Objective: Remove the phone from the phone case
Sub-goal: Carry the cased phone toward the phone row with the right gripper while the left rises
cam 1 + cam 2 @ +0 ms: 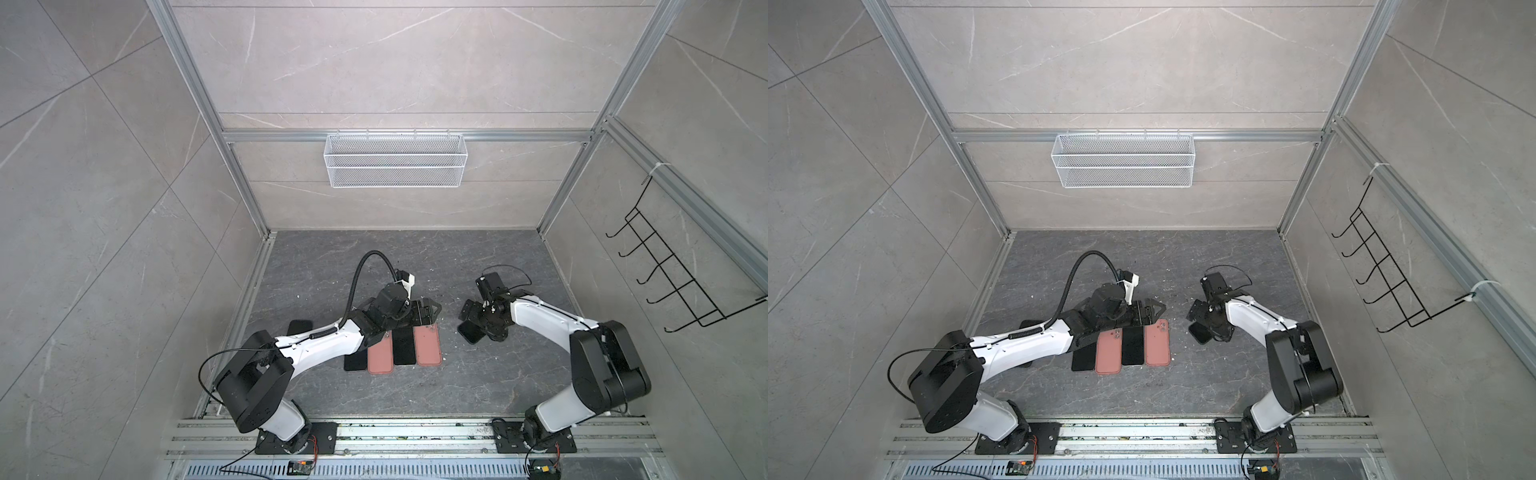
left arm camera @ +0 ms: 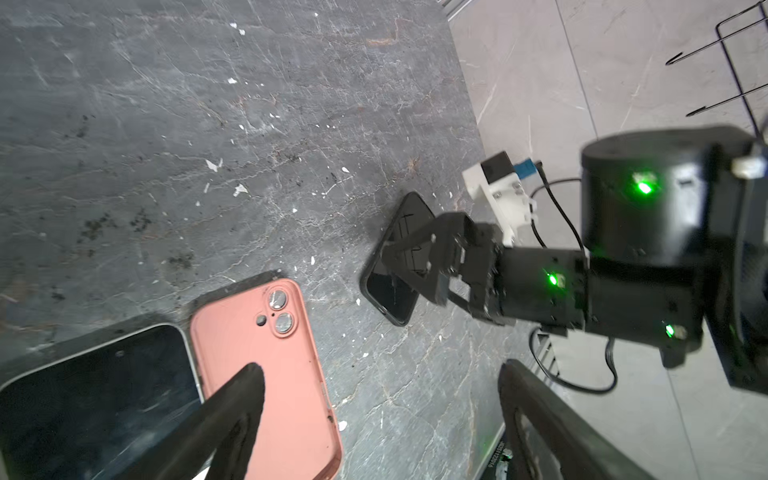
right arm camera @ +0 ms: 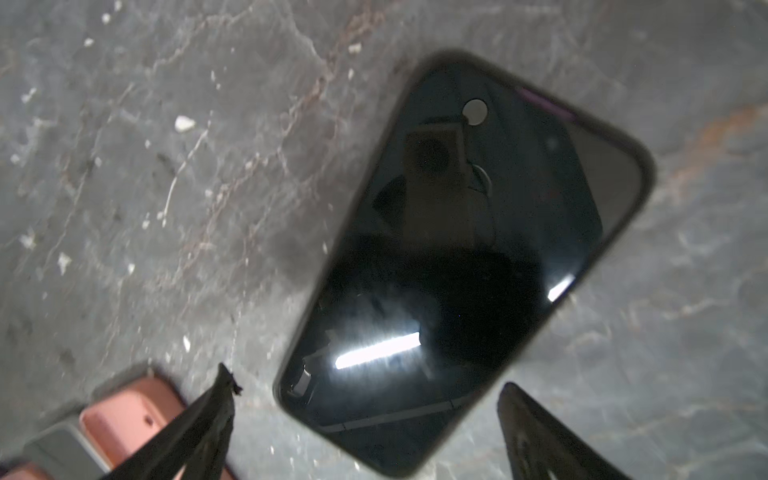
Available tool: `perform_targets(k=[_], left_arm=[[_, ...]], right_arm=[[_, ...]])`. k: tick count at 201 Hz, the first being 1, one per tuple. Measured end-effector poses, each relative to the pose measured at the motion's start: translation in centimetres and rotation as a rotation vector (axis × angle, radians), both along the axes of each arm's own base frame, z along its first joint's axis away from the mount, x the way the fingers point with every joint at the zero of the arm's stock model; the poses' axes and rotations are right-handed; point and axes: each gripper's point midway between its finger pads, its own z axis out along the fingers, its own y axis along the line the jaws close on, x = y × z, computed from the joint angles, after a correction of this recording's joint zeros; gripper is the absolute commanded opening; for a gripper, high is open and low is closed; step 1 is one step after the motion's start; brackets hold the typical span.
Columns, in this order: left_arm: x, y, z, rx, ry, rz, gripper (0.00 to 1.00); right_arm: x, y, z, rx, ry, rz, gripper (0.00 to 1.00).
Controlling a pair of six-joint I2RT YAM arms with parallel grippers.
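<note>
Lying abreast: two cases (image 1: 428,345), two phones (image 1: 404,347)

Grey stone tabletop (image 1: 332,266) carries a row of black phones (image 1: 404,347) and pink cases (image 1: 428,345), plus a lone phone (image 1: 470,333).

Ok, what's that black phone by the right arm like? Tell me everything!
The black phone lies flat and screen up on the grey stone-look table, slanted, apart from the pink cases. Its glass is shiny and dark, mirroring a light strip, with a rounded dark rim. The right gripper hangs open above it; nothing visibly grips it.
</note>
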Motion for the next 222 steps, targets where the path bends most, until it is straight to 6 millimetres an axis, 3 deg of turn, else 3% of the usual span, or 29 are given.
perform_targets(k=[61, 115, 168, 222], left_arm=[[1.1, 1.7, -0.2, 0.058, -0.031, 0.023, 0.95], [1.8, 2.8, -0.9, 0.100, -0.035, 0.038, 0.95], [2.1, 2.7, -0.2, 0.099, -0.052, 0.038, 0.95], [2.8, 1.3, -0.1, 0.086, -0.042, 0.016, 0.95]], right_arm=[[-1.0, -1.0, -1.4, -0.057, 0.071, -0.021, 1.00], [0.4, -0.8, -1.6, -0.068, 0.073, -0.035, 1.00], [0.6, -0.8, -1.8, -0.093, 0.089, -0.035, 0.98], [0.6, -1.0, -1.9, -0.119, 0.085, -0.001, 0.71]])
